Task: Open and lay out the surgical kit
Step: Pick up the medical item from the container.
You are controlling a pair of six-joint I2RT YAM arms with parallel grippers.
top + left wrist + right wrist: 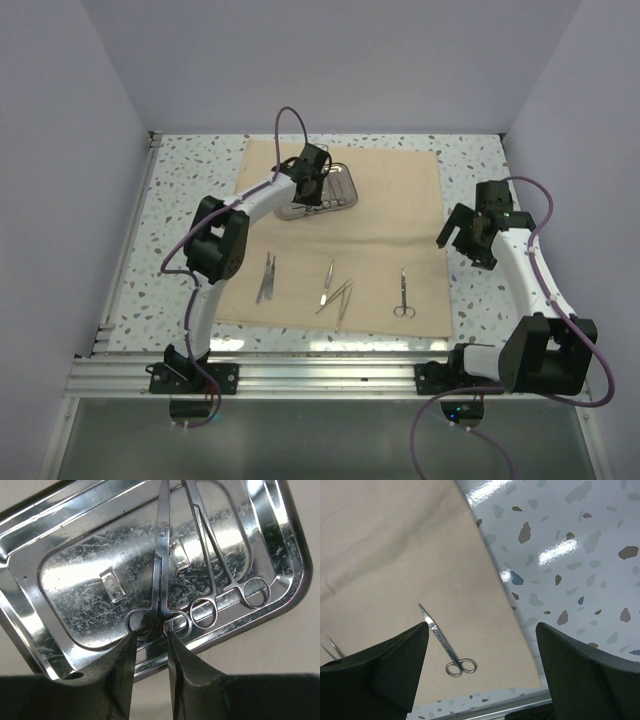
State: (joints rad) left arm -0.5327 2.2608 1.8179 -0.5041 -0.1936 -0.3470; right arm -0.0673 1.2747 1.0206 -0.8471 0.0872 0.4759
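The tan cloth (400,200) lies spread flat on the speckled counter (190,170). The steel tray (348,195) stands on its far part, left of the middle. The tray is shiny, scratched and rectangular, with rounded corners and a raised rim.

Inside it lie two thin silver instruments side by side. These are the long scissors (160,560) on the left and a ring-handled clamp (215,565) just to their right, both with rings towards the near rim.

Along the near part of the cloth lie more silver pieces, well apart from the tray. At the left are tweezers (268,278) and in the middle a loose cluster of slim instruments (335,290). At the right are the small scissors (403,295), blades pointing far.

The left gripper (150,637) hangs over the tray. Its jaws are partly open around the ring end of the long scissors, a fingertip (127,652) touching each ring. The scissors lie flat on the tray floor.

The right gripper (481,630) hovers above the cloth's right edge, where cloth meets counter. Its jaws are released wide and holding nothing. The small scissors lie on the cloth near its left finger, not touching it.
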